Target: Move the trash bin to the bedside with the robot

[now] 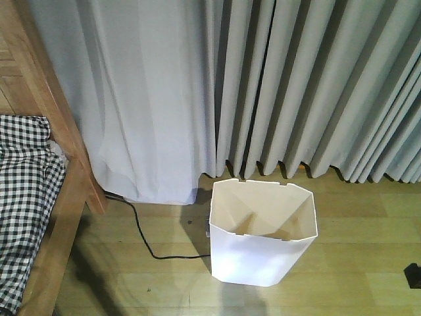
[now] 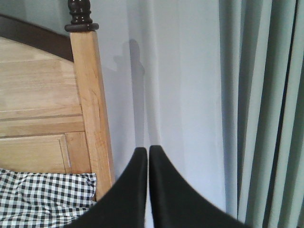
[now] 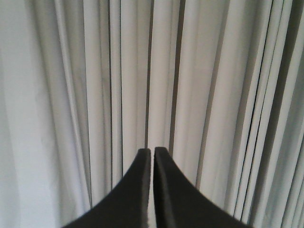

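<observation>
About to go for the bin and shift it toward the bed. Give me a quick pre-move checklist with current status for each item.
1. Trash bin upright on the floor: ok.
2. Bin holds nothing visible, so nothing to spill: ok.
3. Left claw free: ok, fingers together, nothing held, facing the bed frame post and curtain.
4. Right claw free: ok, fingers together on nothing, facing curtain only.
5. Claws open for a rim grasp: not ok, both shut.
6. Path from bin to bed: not ok, black cable lies across the floor between them.
</observation>
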Tool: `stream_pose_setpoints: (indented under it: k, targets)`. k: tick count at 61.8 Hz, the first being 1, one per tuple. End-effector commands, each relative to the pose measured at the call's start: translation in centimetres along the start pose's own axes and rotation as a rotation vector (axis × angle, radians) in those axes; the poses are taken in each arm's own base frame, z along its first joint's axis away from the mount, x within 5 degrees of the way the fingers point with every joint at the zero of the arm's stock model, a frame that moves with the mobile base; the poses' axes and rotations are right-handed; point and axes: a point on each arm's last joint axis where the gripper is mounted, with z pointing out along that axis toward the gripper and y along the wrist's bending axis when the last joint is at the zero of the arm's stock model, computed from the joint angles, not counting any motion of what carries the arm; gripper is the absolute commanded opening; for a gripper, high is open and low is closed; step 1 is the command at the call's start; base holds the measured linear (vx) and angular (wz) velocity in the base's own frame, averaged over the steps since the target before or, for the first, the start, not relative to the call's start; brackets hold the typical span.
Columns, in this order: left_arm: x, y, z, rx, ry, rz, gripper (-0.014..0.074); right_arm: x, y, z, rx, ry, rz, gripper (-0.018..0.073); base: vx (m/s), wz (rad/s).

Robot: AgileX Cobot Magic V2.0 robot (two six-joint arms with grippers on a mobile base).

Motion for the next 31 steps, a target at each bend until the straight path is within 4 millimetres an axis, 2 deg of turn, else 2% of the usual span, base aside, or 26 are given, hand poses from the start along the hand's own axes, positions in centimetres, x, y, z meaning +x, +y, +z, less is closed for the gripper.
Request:
stream_pose_setpoints:
  k: [1, 31]
  targets:
    - [-0.33, -0.05, -0.02, 0.007, -0.07, -0.023, -0.0006, -0.6, -0.06, -0.11, 0.007, -0.074, -0.011, -0.0008, 0.0, 0.0]
    - [-0.33, -0.05, -0.02, 0.007, -0.07, -0.023, -0.0006, -0.59, -0.05, -0.11, 0.006, -0.074, -0.004, -0.0008, 0.0, 0.0]
